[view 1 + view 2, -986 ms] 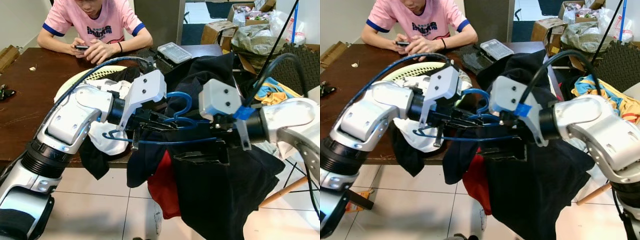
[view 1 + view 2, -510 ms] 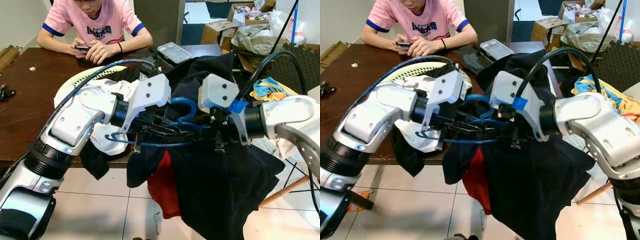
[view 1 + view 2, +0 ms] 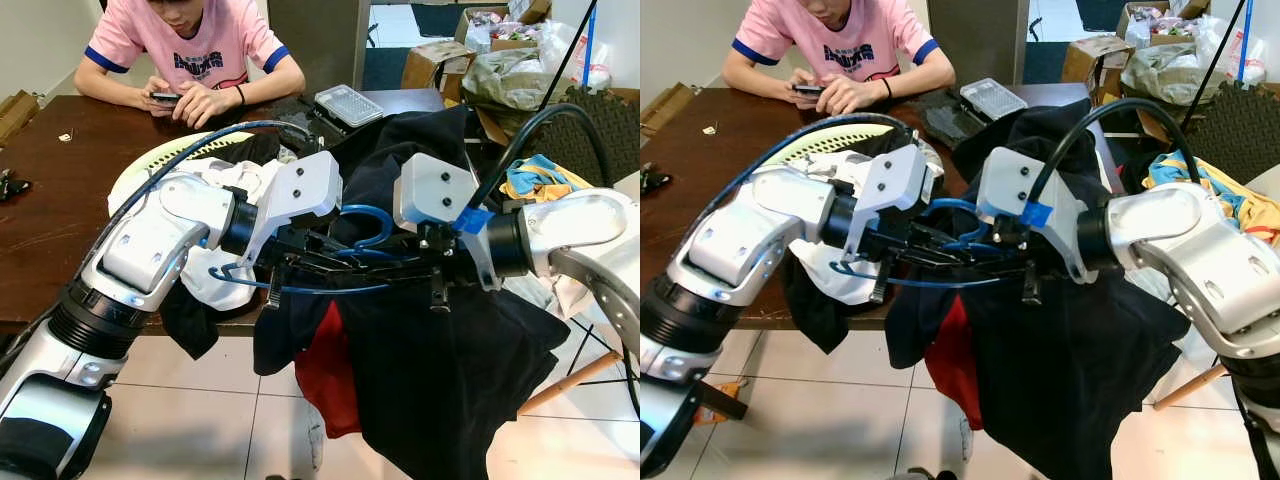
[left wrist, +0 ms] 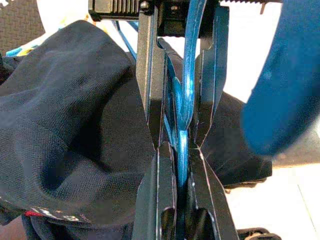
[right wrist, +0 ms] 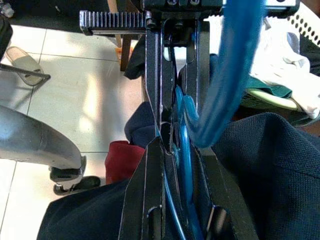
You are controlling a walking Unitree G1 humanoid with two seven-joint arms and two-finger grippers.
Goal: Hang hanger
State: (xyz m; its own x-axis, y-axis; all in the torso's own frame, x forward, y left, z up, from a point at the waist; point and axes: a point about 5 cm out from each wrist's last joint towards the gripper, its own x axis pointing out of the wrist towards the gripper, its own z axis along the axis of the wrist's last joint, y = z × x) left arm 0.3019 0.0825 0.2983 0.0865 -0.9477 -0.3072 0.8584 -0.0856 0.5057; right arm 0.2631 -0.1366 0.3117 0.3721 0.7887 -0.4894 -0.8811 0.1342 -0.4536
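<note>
Blue hanger [image 3: 350, 262] sits clamped between my two grippers, left gripper [image 4: 181, 145] and right gripper [image 5: 176, 150] both pinched on it. Dark garment [image 3: 440, 350] drapes just under them, table [image 3: 50, 200] behind.

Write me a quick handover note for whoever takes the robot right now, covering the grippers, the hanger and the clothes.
Left gripper: shut on the blue hanger, holding it in front of the robot above the floor.
Right gripper: also shut on the hanger, coming in from the opposite side.
Dark garment: draped below the hanger and both grippers, hanging past the table edge; a red garment hangs beside it.
A person sits at the far side of the table.
Done: hanger lifted, held by both grippers.
Left: hang the hanger; no rail or hook is visible.
</note>
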